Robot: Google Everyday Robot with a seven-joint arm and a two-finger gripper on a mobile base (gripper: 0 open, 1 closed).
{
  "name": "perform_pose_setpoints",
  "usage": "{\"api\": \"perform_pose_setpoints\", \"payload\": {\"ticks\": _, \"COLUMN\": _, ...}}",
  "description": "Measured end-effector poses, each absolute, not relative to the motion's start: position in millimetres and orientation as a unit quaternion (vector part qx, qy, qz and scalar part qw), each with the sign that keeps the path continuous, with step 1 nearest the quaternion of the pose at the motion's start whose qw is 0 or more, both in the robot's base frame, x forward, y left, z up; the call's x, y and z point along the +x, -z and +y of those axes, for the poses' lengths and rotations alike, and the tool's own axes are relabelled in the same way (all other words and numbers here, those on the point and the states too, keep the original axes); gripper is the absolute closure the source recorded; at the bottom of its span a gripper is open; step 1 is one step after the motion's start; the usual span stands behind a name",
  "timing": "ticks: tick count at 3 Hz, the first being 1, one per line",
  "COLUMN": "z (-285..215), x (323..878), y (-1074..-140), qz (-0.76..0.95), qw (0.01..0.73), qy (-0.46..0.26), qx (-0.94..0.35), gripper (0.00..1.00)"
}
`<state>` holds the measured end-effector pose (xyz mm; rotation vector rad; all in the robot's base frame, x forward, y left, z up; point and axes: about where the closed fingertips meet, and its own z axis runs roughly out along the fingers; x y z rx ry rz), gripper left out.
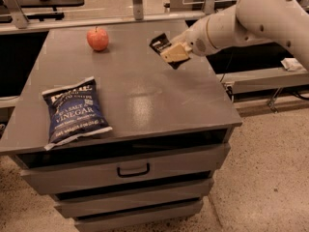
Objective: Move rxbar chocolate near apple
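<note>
The red-orange apple sits on the grey cabinet top at the back left. My gripper comes in from the right on a white arm and is shut on the rxbar chocolate, a small black-wrapped bar. It holds the bar a little above the table's back right part. The bar's upper left end sticks out past the pale fingers. The bar is well to the right of the apple, with bare table between them.
A large blue vinegar chip bag lies at the front left of the cabinet top. Drawers are below the front edge. A metal rail and posts run behind the table. A shelf stands at the right.
</note>
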<state>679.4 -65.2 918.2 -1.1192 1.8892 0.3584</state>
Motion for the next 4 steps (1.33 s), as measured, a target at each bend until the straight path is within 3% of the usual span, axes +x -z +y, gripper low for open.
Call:
{"api": "perform_pose_setpoints", "payload": {"ticks": 2, "z": 12, "x": 768, "y": -916, "qz": 0.711, "qw": 0.457, "qy": -0.182, "qx": -0.503, "gripper": 1.00}}
{"api": "perform_pose_setpoints", "payload": {"ticks": 4, "z": 54, "x": 812, "y": -901, "qz": 0.705, "qw": 0.444, "qy": -0.189, "qx": -0.520, "gripper": 1.00}}
